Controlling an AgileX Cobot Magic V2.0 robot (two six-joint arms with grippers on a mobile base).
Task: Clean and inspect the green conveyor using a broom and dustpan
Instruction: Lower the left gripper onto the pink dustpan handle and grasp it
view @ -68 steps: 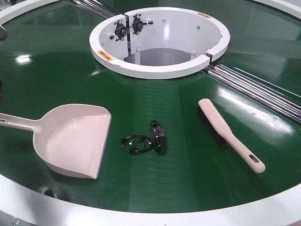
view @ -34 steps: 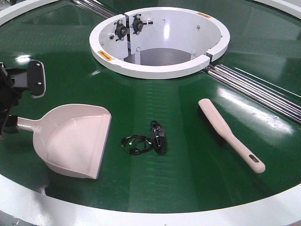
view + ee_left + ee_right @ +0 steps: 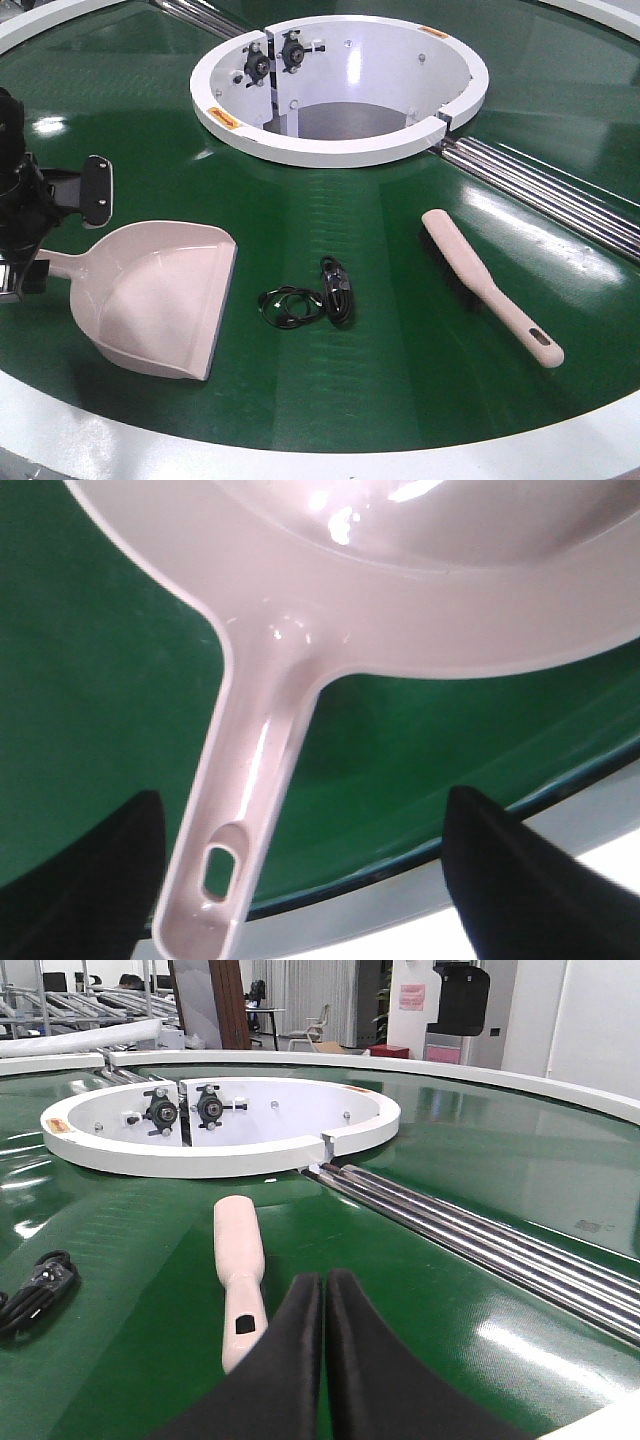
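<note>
The dustpan (image 3: 160,295) lies flat on the green conveyor (image 3: 400,380); it looks light, stiff and glossy (likely slippery). The left tool (image 3: 300,805) gapes wide above its handle (image 3: 250,780), the best hold; the right tool (image 3: 325,1300) is closed, empty.

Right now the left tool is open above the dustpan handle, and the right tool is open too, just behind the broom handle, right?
Not quite: the right tool is shut, fingers pressed together, as the right wrist view shows. It does sit just behind the broom handle, and the left tool is open above the dustpan handle.
</note>
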